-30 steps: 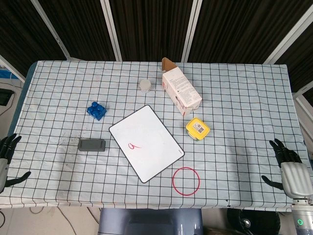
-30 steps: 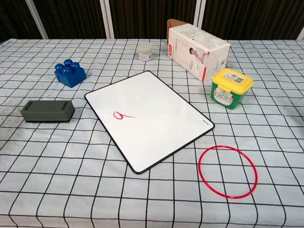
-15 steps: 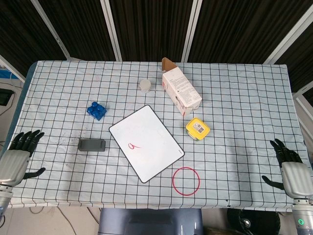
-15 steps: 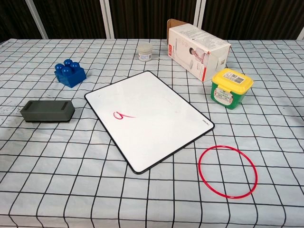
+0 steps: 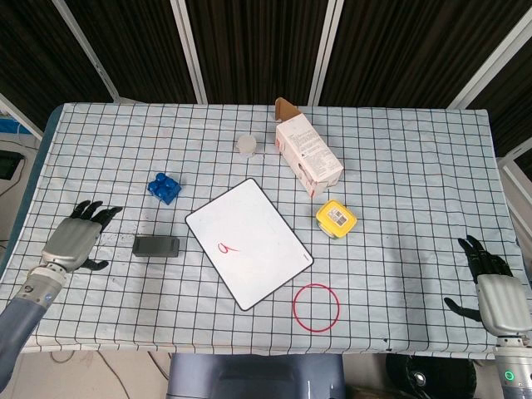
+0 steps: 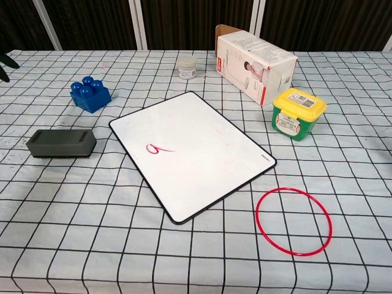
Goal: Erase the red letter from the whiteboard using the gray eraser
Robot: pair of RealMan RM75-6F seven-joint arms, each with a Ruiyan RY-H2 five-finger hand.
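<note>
So the left hand (image 5: 76,237) is hovering with fingers spread and nothing in it, just left of the gray eraser (image 5: 156,246), not touching. That eraser lies flat on the checked table (image 5: 416,166), beside the whiteboard (image 5: 249,243), which has the red letter (image 5: 224,247) on it. Right hand (image 5: 492,287) sits at the far right edge, fingers apart, empty too.
</note>
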